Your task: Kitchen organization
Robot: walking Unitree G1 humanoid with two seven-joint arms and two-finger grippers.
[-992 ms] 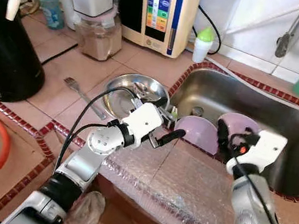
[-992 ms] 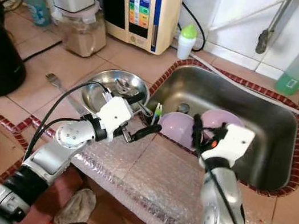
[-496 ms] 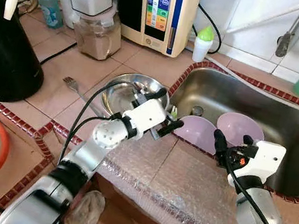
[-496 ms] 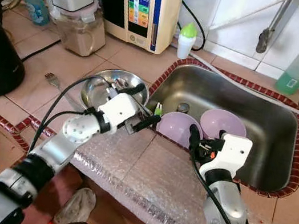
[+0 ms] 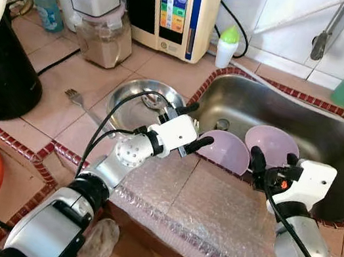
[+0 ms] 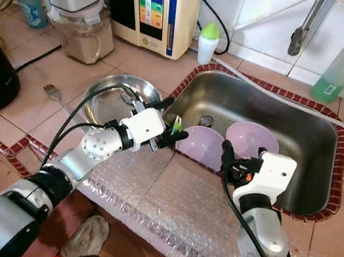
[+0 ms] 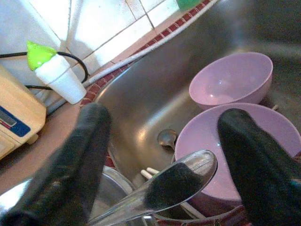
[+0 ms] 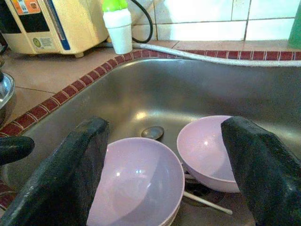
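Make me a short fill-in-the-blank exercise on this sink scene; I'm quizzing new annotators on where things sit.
1. The two lilac bowls sit inside the ____.
2. The fork lies on the tiled counter, on the robot's ____ of the steel bowl.
3. The small white bottle behind the sink has a ____ cap.
4. The left gripper hovers with its fingers ____, a metal spoon lying between them.

Missing words: sink; left; green; open
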